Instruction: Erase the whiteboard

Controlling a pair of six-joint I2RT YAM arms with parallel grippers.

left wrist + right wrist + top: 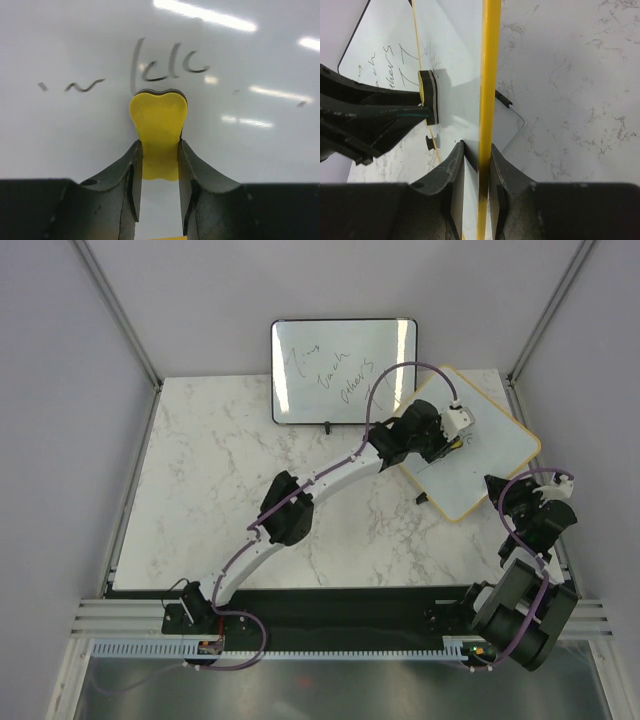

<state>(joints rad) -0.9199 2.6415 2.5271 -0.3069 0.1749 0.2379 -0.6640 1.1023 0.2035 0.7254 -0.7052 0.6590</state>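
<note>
The whiteboard (490,455) with the tan frame lies tilted at the table's right side. My right gripper (515,490) is shut on its right frame edge; in the right wrist view the yellow-tan edge (490,75) runs between my fingers (477,147). My left gripper (455,430) is shut on a yellow eraser (158,127) and presses it against the board's white surface (240,150). Dark marker writing (170,65) and a squiggle (85,86) sit just beyond the eraser. The eraser also shows in the right wrist view (427,95).
A black-framed whiteboard (345,370) with handwriting stands at the back edge of the marble table (210,490). It also shows in the right wrist view (375,55). A thin wire stand (515,112) sticks out behind the tan board. Grey walls enclose the table.
</note>
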